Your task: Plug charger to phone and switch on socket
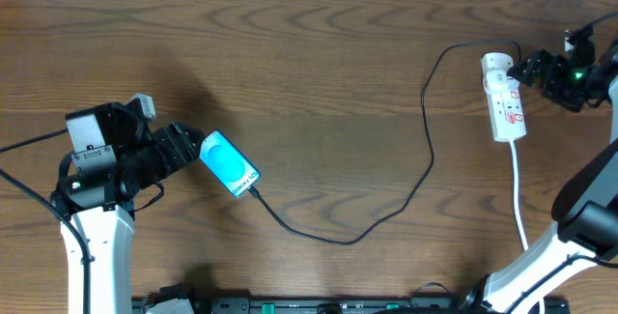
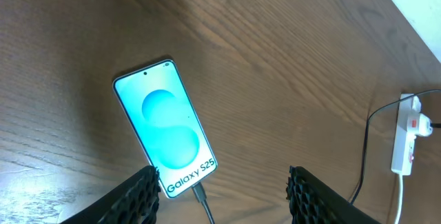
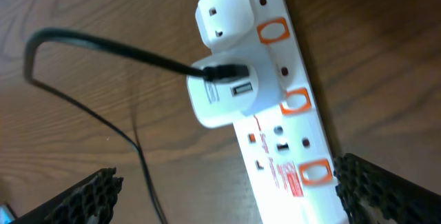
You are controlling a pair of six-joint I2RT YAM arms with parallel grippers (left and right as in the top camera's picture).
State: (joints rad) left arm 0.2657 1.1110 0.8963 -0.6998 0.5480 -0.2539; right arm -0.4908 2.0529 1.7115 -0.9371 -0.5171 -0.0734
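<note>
While poised, spread, over the socket (image 3: 275, 141) on the bench's (image 1: 319, 63) right — with the charger (image 1: 425, 140) apparently seated in the phone (image 2: 165, 131) by the spread left end effector (image 2: 224, 193) — press one tip of the right end effector (image 3: 234, 195) squarely onto the red switch (image 3: 295, 101) by the adapter (image 3: 224, 93).

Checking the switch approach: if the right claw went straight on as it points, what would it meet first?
Likely the white adapter block plugged into the long white power strip, though depth is unclear.

Charger (image 1: 431, 155) (slack loop) crosses open table (image 1: 319, 63).
</note>
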